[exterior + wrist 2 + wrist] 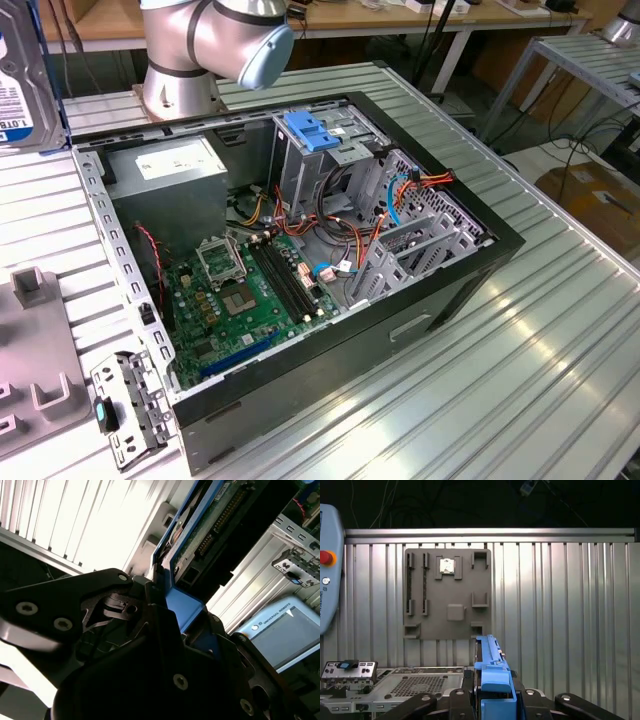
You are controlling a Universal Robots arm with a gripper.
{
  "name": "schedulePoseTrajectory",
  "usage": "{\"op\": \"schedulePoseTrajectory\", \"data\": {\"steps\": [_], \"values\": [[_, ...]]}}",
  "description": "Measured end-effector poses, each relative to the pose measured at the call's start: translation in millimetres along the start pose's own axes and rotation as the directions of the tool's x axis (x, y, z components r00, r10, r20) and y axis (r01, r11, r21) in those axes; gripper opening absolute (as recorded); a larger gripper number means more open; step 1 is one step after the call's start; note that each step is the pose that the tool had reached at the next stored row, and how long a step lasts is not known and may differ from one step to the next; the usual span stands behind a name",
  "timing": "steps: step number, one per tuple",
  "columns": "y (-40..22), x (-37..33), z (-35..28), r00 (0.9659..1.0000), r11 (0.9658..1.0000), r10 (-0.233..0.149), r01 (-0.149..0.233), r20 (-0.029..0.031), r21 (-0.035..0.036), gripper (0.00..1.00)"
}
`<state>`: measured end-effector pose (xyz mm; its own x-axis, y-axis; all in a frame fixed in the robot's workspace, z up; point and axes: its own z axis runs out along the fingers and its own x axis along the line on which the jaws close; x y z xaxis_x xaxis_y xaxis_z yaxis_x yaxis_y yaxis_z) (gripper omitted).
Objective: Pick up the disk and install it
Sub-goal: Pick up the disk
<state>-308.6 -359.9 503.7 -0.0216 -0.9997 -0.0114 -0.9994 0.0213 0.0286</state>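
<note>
- Gripping the disk (18, 95) edge-on, with the pincer (494, 696) closed on its blue side rails (182, 607).
- Holding it in the air over the bench (560, 330), at the exterior view's left edge, well apart from the open computer case (330, 372).
- Judging it stiff, rather heavy, fragile and smooth-faced, so probably slipping easily.
- Preferring those rails as the grasp place, avoiding the bare circuit board (220, 516).

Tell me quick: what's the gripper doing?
Gripper: closed, holding the disk.
</note>
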Motion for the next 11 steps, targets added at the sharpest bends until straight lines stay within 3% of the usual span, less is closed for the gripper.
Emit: {"op": "schedulePoseTrajectory", "data": {"steps": [7, 11], "values": [[-19.6, -0.4, -0.6, 1.0000, 1.0000, 0.000, 0.000, 0.0000, 0.0000, 0.37], [-34.0, -0.7, -0.9, 1.0000, 1.0000, 0.000, 0.000, 0.0001, 0.0002, 0.37]]}}
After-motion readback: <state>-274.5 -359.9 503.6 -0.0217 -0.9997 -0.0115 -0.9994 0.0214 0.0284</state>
